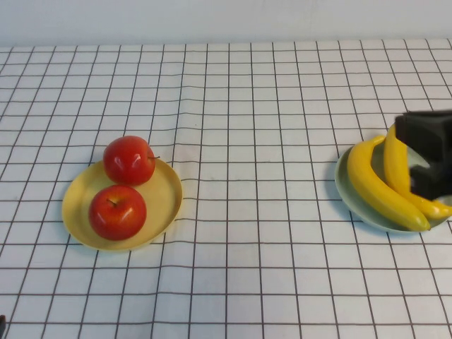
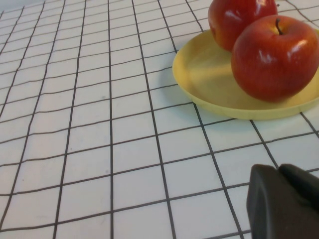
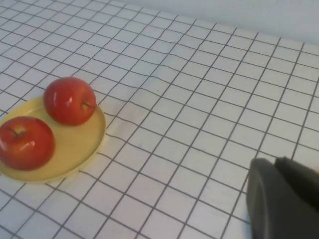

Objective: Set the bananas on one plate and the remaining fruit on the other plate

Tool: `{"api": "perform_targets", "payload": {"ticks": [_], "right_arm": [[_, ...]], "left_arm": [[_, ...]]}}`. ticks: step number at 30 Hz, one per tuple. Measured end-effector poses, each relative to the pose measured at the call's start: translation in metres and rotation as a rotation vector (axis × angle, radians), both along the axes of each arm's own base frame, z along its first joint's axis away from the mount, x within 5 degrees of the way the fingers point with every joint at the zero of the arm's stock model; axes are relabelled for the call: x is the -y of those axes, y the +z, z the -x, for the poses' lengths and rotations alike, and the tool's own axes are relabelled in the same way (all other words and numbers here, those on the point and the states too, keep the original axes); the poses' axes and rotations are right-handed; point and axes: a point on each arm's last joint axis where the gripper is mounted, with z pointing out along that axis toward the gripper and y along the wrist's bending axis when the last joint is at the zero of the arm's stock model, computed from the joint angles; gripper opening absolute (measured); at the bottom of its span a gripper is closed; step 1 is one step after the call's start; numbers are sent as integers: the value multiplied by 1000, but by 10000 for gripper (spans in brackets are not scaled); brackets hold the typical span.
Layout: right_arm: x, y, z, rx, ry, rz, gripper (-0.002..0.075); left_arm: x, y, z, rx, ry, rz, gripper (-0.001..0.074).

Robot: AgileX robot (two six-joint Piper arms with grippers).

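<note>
While both claws, left (image 2: pixel 286 199) and right (image 1: pixel 427 159), sit pressed together, glossy round apples (image 1: pixel 117 211) fill the yellow plate (image 1: pixel 164 201).

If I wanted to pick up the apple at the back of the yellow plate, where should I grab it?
Probably from straight above, pinching the far apple across its round middle from side to side. Its front almost touches the near apple, so fingers fit best at its open sides. It sits on the yellow plate's far edge. The shut right gripper is over the bananas; the shut left gripper hovers near the yellow plate.

The high camera looked down from the robot's side across the tabletop (image 1: pixel 240 106). The left wrist camera sat low and the right one higher, both sharing the yellow plate (image 2: pixel 209 74) with it.
</note>
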Motion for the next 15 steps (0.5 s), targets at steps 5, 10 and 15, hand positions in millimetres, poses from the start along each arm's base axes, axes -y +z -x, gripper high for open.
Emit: {"api": "perform_targets", "payload": {"ticks": [5,10,15], "right_arm": [[26,-20,40,44,0,17,-13],[50,-53,78,99,-1,7,-13],[69,-82,104,157,-15,30,-14]], "left_arm": [[0,0,0,0,0,0,-4],[0,0,0,0,0,0,-4],[0,0,0,0,0,0,-4]]}}
